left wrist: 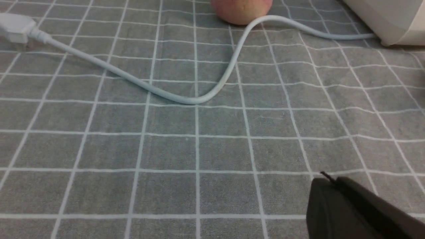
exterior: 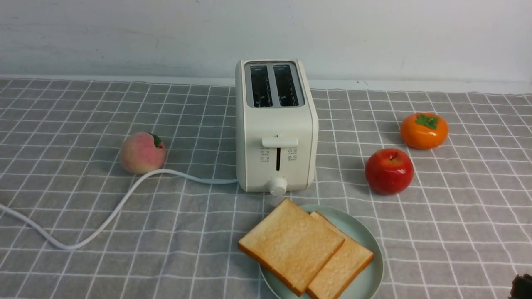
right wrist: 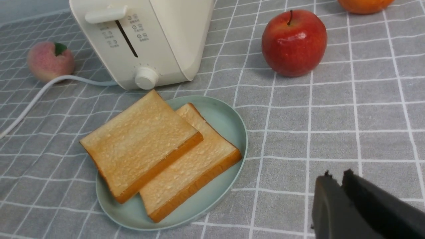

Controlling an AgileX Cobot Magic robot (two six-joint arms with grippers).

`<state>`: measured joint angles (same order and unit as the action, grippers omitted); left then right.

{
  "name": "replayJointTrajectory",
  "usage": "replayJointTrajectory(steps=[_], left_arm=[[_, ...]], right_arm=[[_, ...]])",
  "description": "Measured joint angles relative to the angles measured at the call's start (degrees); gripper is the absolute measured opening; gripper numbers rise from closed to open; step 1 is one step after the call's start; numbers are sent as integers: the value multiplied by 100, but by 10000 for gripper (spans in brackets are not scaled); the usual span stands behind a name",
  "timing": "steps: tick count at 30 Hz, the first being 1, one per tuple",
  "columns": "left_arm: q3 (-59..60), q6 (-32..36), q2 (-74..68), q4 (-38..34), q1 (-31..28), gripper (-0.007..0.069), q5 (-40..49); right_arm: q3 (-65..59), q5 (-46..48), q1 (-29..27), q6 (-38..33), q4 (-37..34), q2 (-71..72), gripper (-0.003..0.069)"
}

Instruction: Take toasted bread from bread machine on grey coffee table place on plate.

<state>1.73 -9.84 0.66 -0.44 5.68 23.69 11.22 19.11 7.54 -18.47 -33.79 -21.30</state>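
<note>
On the left, a peach (exterior: 142,153) is sitting on the grey checked table (exterior: 62,199), with the toaster's white cord (exterior: 104,216) curling past it. The left gripper (left wrist: 327,181) is hovering low over bare cloth near that cord, its dark fingers pressed together and holding nothing. In the middle, the toaster (exterior: 276,128) is standing upright with both slots empty. Just in front of it, the green plate (exterior: 365,249) is carrying both slices of toast (exterior: 291,245), one lying partly over the other. Further right, a red apple (exterior: 389,171) and an orange persimmon (exterior: 424,131) are resting apart. The right gripper (right wrist: 337,177) is hanging low beside the plate, its fingers showing only a narrow gap, gripping nothing.
</note>
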Motion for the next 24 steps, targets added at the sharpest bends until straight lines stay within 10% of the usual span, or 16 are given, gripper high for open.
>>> replayJointTrajectory(steps=[24], left_arm=[[0, 9, 0, -7, -372, 6, 0]], right_arm=[[0, 97, -8, 0, 8, 98, 85]])
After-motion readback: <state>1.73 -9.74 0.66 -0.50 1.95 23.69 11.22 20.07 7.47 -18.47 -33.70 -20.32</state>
